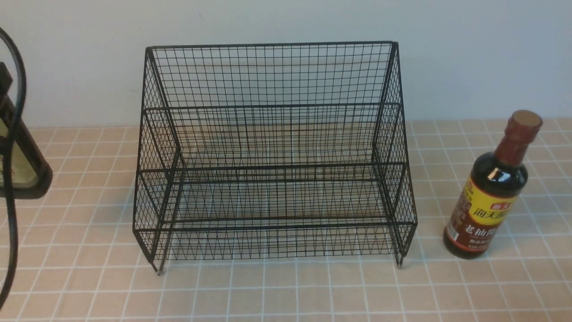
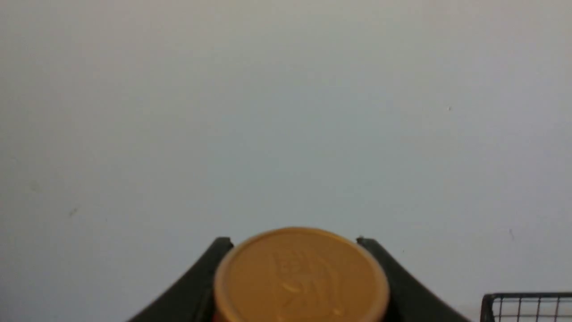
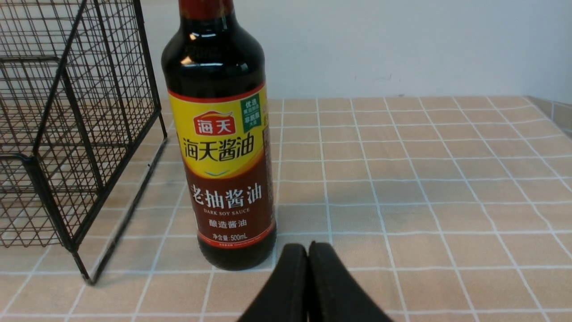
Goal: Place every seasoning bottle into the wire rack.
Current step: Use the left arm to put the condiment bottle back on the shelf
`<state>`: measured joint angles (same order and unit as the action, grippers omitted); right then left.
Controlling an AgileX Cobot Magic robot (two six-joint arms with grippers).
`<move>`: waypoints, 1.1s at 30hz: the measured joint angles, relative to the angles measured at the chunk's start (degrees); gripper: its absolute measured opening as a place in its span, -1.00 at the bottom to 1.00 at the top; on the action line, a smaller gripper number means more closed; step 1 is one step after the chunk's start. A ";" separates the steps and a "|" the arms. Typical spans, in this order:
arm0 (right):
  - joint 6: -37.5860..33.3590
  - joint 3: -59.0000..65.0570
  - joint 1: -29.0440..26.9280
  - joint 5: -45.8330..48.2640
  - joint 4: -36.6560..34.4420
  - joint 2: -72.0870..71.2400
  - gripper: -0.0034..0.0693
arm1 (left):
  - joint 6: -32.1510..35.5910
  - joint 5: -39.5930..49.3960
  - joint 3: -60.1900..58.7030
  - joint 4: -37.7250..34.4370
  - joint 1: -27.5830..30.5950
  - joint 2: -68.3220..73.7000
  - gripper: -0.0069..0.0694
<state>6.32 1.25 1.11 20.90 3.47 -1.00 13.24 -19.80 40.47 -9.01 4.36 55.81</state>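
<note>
Take the rack (image 1: 272, 167) as the dial, with 12 at the wall (image 1: 277, 22): the round bottle (image 1: 485, 205) stands on the tiled bench (image 1: 295, 290) near 4 o'clock, apart from the rack's sloped side. The square bottle (image 1: 22, 156) is at 9, cut by the frame's edge, a dark cable (image 1: 18, 89) crossing before it; whether its base touches the bench I cannot tell. The left hand (image 2: 295, 243) grasps it at its gold cap (image 2: 299, 277), a finger on each side. The right hand (image 3: 313, 248) is clenched on itself. Bench shows between each bottle and the rack, along the rack's front at 6, and past the round bottle at 3; both rack tiers lie open. The round bottle's red badge reads "海天", with "海天酱油" beneath on yellow, then "老抽酱油", "DARK SOY SAUCE" and "酿造酱油" on brown; a green patch starts "优选". The gold cap's raised mark is too blurred to read.
</note>
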 joint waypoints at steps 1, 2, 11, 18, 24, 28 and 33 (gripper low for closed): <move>0.00 0.00 0.00 0.00 0.00 0.00 -0.95 | -0.08 1.39 1.31 0.00 -0.51 -0.41 -0.02; 0.00 0.00 0.00 0.00 0.00 0.00 -0.95 | -0.08 1.65 1.59 0.00 -0.64 -0.48 -0.02; 0.00 0.00 0.00 0.00 0.00 0.00 -0.95 | -0.14 6.28 9.21 -1.71 -13.14 -0.98 -0.02; 0.00 0.00 0.00 0.00 0.00 0.00 -0.95 | -0.14 6.07 11.98 -8.16 -20.62 2.23 -0.02; 0.00 0.00 0.00 0.00 0.00 0.00 -0.95 | -0.09 3.14 13.48 -10.63 -24.55 9.29 -0.02; 0.00 0.00 0.00 0.00 0.00 0.00 -0.95 | 0.97 1.15 14.39 -11.56 -25.06 13.61 -0.02; 0.00 0.00 0.00 0.00 0.00 0.00 -0.95 | 4.87 -1.52 16.27 -15.46 -25.06 19.57 -0.02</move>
<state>6.32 1.25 1.11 20.90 3.47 -1.00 18.10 -21.33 56.74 -24.48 -20.70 75.38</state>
